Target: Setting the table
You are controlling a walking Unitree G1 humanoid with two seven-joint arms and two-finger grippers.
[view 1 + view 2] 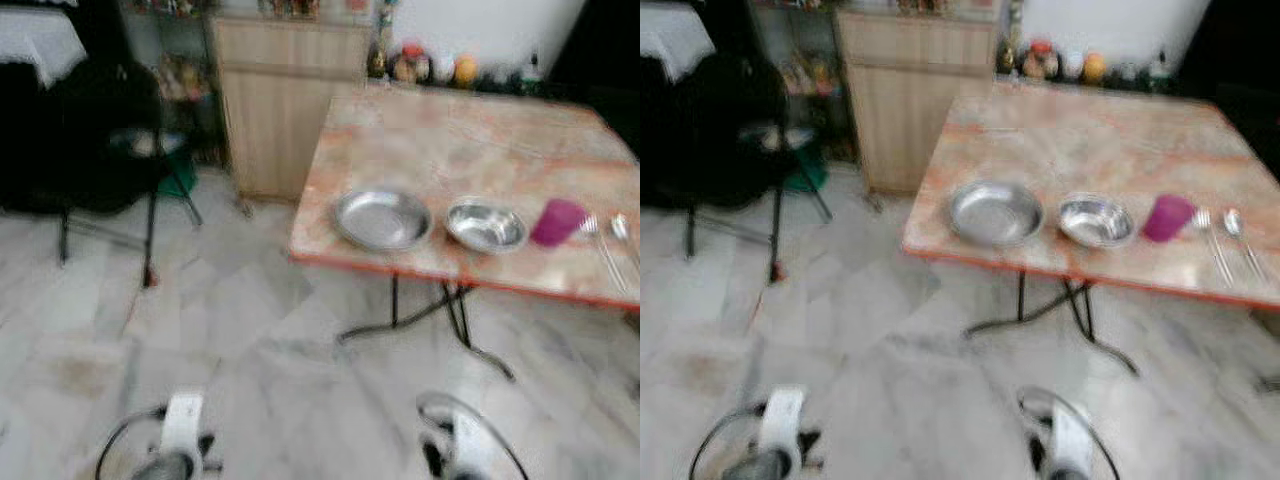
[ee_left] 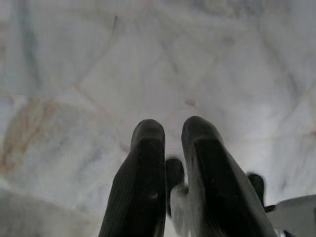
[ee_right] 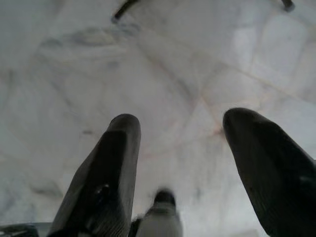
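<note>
On the near edge of a marbled orange table (image 1: pixel 470 140) lie a steel plate (image 1: pixel 382 219), a steel bowl (image 1: pixel 486 226), a magenta cup (image 1: pixel 557 222), a fork (image 1: pixel 603 250) and a spoon (image 1: pixel 626 236), in a row from left to right. Both arms hang low over the floor, well short of the table. My left gripper (image 2: pixel 172 129) points at the marble floor with its fingers nearly together and nothing between them. My right gripper (image 3: pixel 180 121) stands open over the floor, holding nothing.
A wooden cabinet (image 1: pixel 285 95) stands left of the table against the wall. Further left is a dark chair (image 1: pixel 105 150). Jars and small items (image 1: pixel 430 68) line the far side behind the table. Black table legs (image 1: pixel 440 315) stand on the pale marble floor (image 1: pixel 250 360).
</note>
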